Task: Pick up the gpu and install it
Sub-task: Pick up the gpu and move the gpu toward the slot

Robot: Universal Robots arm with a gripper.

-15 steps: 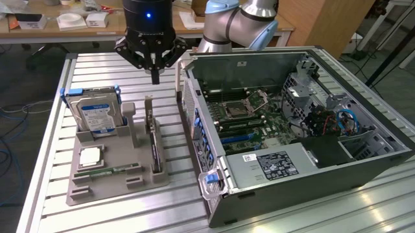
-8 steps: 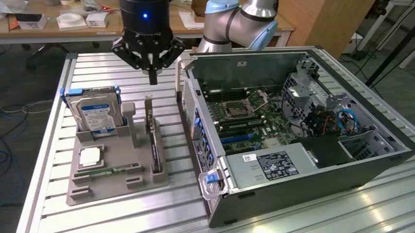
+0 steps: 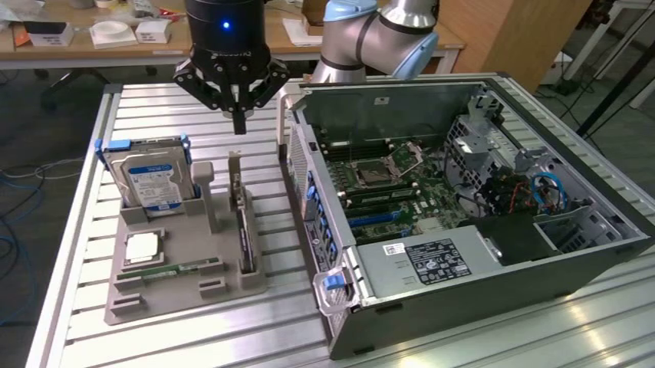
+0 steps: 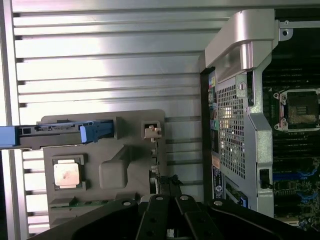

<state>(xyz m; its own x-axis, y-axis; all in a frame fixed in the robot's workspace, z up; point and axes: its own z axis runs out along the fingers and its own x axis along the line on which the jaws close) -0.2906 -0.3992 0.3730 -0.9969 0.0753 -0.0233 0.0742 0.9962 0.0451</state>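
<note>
The gpu stands on edge in a slot of the grey holder on the slatted table, just beside the open computer case. A hard drive stands in the same holder. The gripper hangs above the card's bracket end, clenched on nothing.

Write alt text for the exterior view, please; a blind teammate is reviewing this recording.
The shut gripper hangs above the gpu, which stands on edge in a grey holder tray on a slatted metal table. A hard drive stands in the same tray; an open computer case lies at the exterior view's right.
</note>
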